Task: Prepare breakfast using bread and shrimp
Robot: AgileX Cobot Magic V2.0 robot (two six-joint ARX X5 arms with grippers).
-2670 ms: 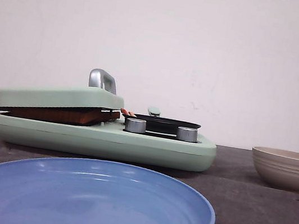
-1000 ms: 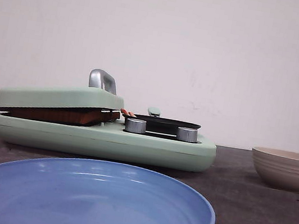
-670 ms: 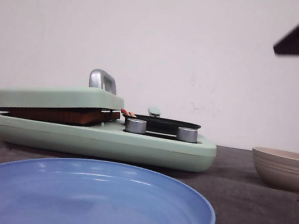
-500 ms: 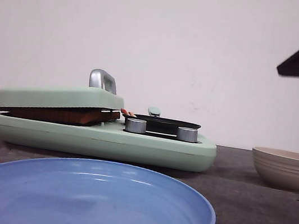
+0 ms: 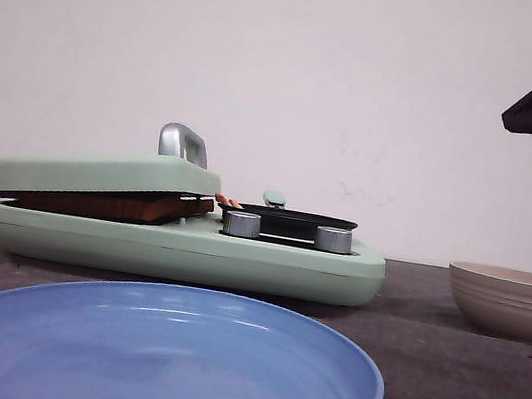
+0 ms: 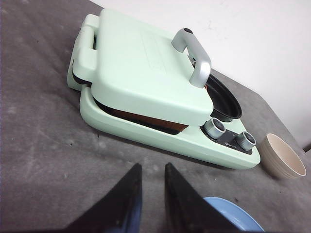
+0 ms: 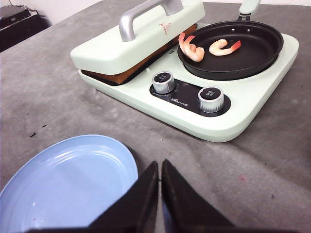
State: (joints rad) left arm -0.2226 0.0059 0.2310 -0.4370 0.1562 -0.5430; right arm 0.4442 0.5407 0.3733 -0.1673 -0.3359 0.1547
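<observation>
The grey table (image 5: 458, 392) carries a green cooker (image 5: 187, 248), blue plate (image 5: 150, 353) and beige bowl (image 5: 511, 299).

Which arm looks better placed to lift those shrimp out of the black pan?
Probably the right. Its tool faces the black pan where two shrimp lie uncovered. The left tool faces the closed lid, with the pan behind the lid's handle.

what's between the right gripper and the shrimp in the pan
Nothing visible blocks it. The two shrimp lie uncovered in the open black pan. Between them and the right gripper are only bare table and the appliance's low front edge with its two knobs. The blue plate lies off to one side.
</observation>
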